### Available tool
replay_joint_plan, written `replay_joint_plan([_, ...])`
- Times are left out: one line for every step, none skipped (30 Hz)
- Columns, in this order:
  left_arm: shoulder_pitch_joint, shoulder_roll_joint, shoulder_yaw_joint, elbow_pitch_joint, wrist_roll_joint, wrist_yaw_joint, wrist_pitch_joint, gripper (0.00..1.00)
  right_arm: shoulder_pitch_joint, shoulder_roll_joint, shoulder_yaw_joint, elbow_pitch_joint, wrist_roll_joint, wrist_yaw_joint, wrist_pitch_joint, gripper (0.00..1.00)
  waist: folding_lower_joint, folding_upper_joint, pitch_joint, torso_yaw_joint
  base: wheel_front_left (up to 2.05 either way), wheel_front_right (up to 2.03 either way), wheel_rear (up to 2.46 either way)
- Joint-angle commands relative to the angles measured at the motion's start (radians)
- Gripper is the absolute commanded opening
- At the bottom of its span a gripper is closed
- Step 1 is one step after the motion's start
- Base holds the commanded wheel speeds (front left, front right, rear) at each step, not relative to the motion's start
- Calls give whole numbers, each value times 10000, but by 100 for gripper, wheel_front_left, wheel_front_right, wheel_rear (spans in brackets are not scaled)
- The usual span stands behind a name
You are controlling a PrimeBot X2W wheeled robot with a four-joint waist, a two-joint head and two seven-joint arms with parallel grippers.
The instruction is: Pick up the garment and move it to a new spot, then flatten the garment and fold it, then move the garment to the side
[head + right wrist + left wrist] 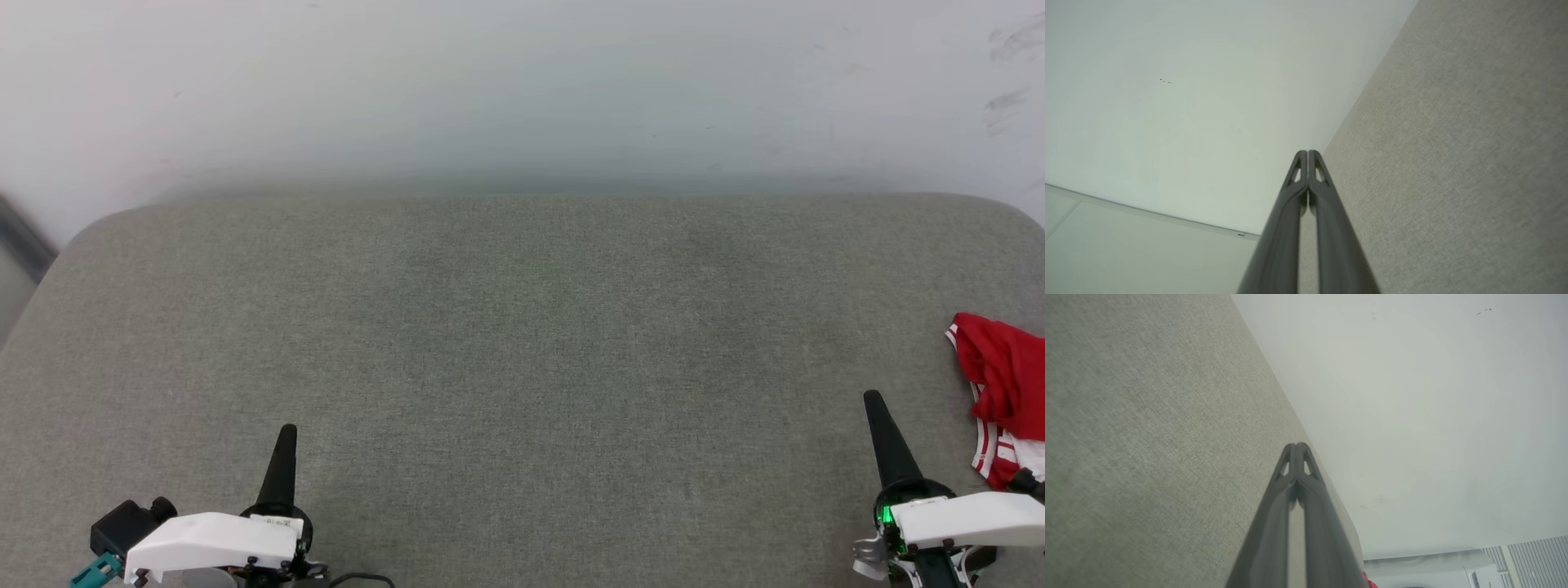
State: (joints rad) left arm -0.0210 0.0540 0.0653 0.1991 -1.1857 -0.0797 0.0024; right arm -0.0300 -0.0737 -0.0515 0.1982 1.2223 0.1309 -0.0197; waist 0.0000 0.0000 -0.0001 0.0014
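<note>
While both pairs of fingers are pressed tip to tip with nothing between them, I see my left gripper [286,433] low on the left and my right gripper [873,402] low on the right, each poised over the grey fabric surface [522,343]. Both wrist cameras confirm it: the left gripper [1297,446] and the right gripper [1307,152] are clenched on nothing. Just beside my right gripper, on its outer side, the garment [1000,376] lies crumpled on the fabric, red with striped trim showing, cut off by the frame edge. Beyond the surface rises a white wall [522,82].
</note>
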Motion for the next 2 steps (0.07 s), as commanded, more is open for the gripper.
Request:
replay_joint_plan([-211,54,36,-34,-262,-109,70,0,-247,-67,-30,-25,281,0,60,0,0,0,1,0,0,0,0])
replay_joint_plan([-230,54,48,-19,-364,-116,102,0,-252,-67,-38,-12,379,0,93,0,0,0,2,-1,0,0,0])
